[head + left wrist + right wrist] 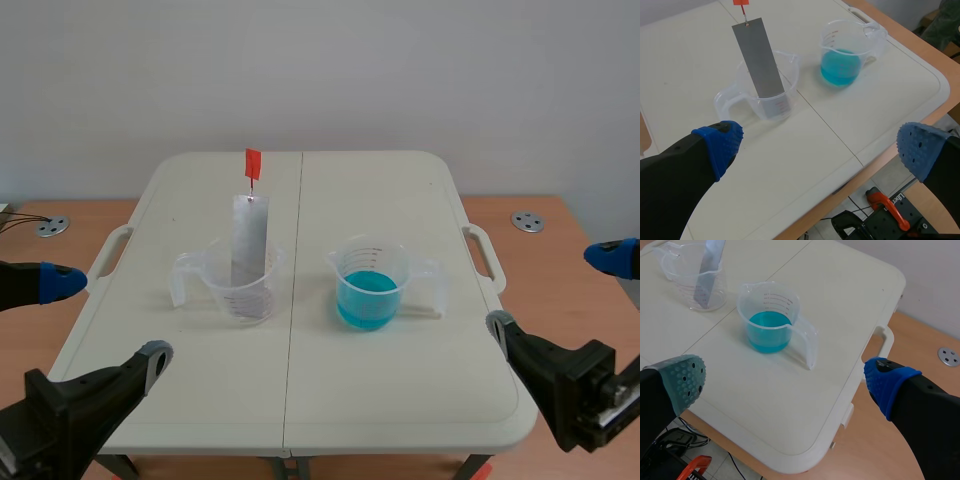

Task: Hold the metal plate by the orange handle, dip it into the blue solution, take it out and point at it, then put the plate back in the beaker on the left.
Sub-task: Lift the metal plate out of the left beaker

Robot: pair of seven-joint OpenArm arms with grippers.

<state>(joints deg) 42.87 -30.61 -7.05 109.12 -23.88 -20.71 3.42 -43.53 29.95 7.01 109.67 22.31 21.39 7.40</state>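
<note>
A grey metal plate (249,240) stands upright in the clear left beaker (240,290), with its orange handle (253,163) sticking up above it. To the right sits a second beaker (371,283) holding blue solution (366,298). My left gripper (105,320) is open near the table's front left corner, well short of the plate (758,57) and its beaker (767,95). At the table's front right, my right gripper (555,290) is open too, and the blue-solution beaker (770,315) lies ahead of it. Neither gripper holds anything.
The beakers stand on a white folding table (300,400) with side handles (487,255). Round metal discs (527,221) lie on the wooden surface either side. An orange clamp (887,210) shows below the table's edge.
</note>
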